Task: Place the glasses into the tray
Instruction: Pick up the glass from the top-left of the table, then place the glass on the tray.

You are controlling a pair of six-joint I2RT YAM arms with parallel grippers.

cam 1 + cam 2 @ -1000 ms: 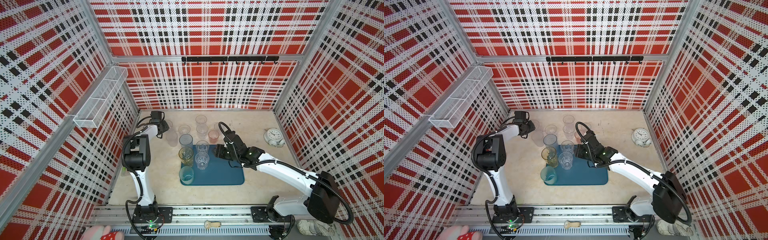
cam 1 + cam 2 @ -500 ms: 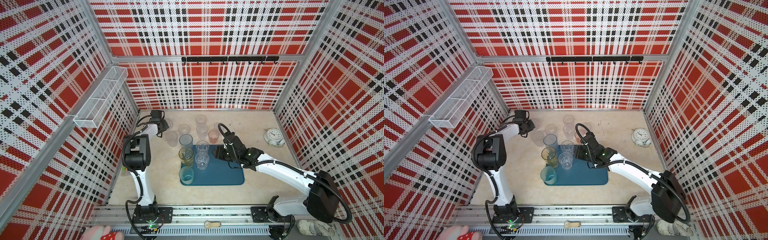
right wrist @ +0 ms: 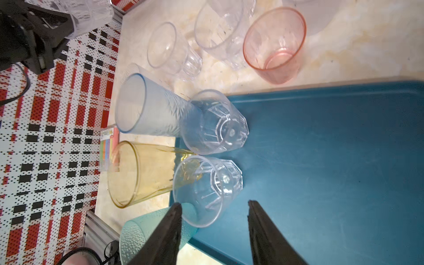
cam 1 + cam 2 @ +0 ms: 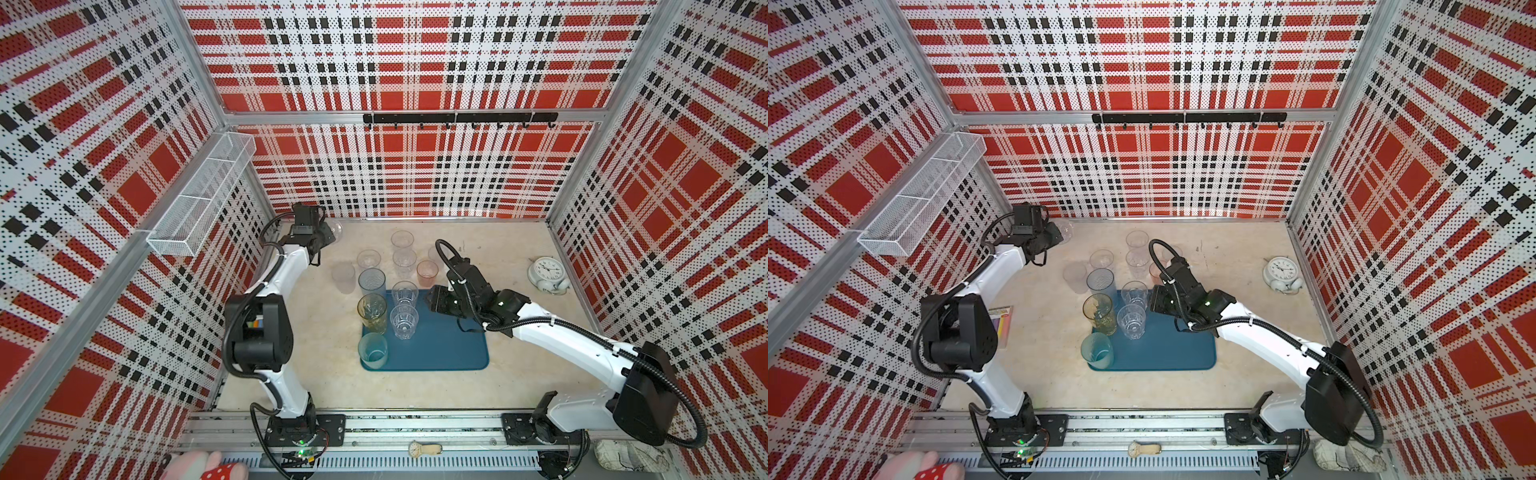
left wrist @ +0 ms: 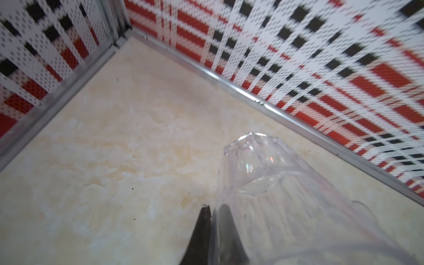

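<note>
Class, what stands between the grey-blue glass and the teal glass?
The amber glass stands between the grey-blue glass and teal glass; both top views show it.

Robot lab test cell. Boxed in on three sides by perforated plaid panels (image 4: 415, 54) on aluminium frame (image 4: 195, 62). Left arm (image 4: 286, 270) and right arm (image 4: 569, 336) bolted to a metal rail (image 4: 415, 426) along the front, cables exposed, green light (image 4: 300, 441) at the left base. Household props on a beige table (image 4: 519, 374): glasses (image 4: 404, 322), tray (image 4: 449, 349), clock (image 4: 547, 272). Mesh basket (image 4: 199, 199) and hook bar (image 4: 457, 118) fixed to the walls. Plush toy (image 4: 199, 467) and watch (image 4: 424, 448) lying loose outside the front edge.
</note>
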